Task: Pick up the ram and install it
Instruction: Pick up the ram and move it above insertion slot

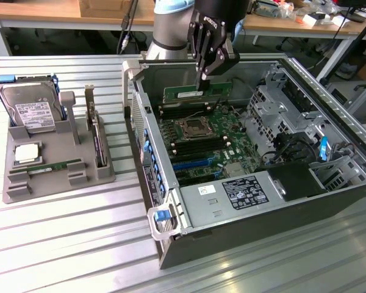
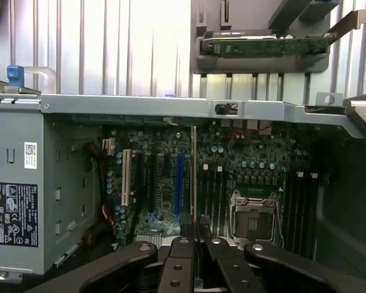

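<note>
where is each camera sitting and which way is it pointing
exterior view: off the arm, raised, looking down on the open computer case and parts tray; the arm and gripper show, shut on the ram.
wrist view: on the wrist, looking past the gripper and ram at the motherboard.
shared: gripper, ram, computer case, processor socket.

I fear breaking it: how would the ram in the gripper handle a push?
Probably stiff: the ram looks straight though the gripper clamps one spot. Likely light: a thin board. Perhaps fragile sideways: edge-on it looks very slim.
</note>
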Robot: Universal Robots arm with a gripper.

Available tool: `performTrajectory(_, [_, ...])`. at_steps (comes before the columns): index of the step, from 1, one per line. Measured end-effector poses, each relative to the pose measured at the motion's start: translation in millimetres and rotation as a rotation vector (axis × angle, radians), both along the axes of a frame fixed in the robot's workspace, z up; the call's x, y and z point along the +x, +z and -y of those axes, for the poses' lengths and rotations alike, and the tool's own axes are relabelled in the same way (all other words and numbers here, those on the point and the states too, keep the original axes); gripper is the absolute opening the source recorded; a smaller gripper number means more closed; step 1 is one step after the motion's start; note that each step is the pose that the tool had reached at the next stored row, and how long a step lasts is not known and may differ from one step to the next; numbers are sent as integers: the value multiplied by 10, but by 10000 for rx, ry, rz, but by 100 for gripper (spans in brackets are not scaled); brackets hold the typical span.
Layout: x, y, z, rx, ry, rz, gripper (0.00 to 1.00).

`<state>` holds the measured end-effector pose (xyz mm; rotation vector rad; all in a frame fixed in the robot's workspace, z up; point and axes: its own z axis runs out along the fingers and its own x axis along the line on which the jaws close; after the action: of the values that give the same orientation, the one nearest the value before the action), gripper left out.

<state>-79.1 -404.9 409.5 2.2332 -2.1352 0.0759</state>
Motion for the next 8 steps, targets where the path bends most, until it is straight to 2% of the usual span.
performTrajectory(8, [149, 0, -7, 0, 1, 1, 12])
